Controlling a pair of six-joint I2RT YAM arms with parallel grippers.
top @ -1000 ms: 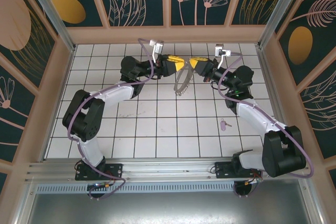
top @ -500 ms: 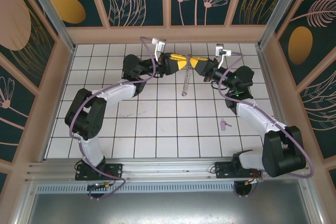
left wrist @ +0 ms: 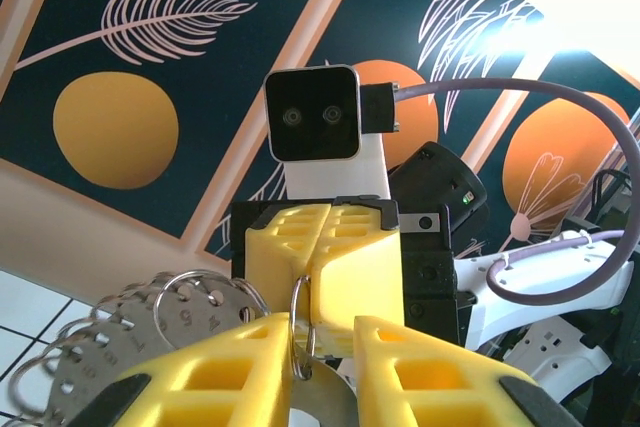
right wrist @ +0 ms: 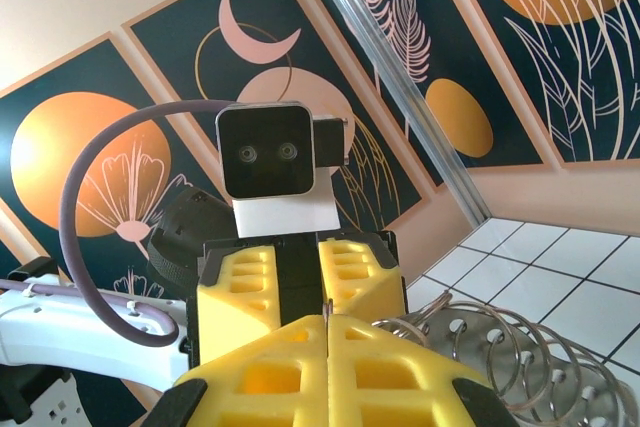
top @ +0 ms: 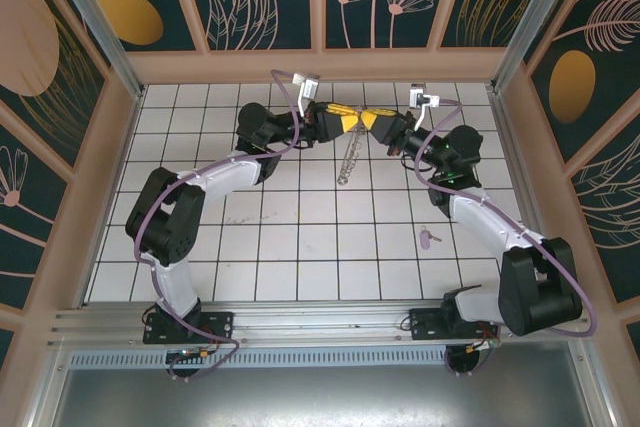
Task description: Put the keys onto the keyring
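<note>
- Right wrist view: the right gripper (right wrist: 328, 335) is being seen fully closed, with a thin wire of the keyring (right wrist: 445, 342) being pinched at the seam of its yellow fingers.
- Left wrist view: the left gripper (left wrist: 325, 347) is being held with its jaws narrowly apart around the ring wire. Whether the wire is being clamped cannot be told.
- Top external view: the keyring is being dangled from the two meeting grippers at upper centre of the frame. The lilac key (top: 428, 237) is being left on the tiled floor (top: 300, 247) at lower right of centre, well apart.
- The keyring is being judged light, stiff along its flat metal loop, springy and slippery at the ring wire, where hold is best taken. The key is being judged tiny and rigid, best taken by its rounded head.
- Against a second earlier, the grippers are being brought closer together. The metal loop, then seen broad, is being seen nearly edge-on. The key is unmoved.
</note>
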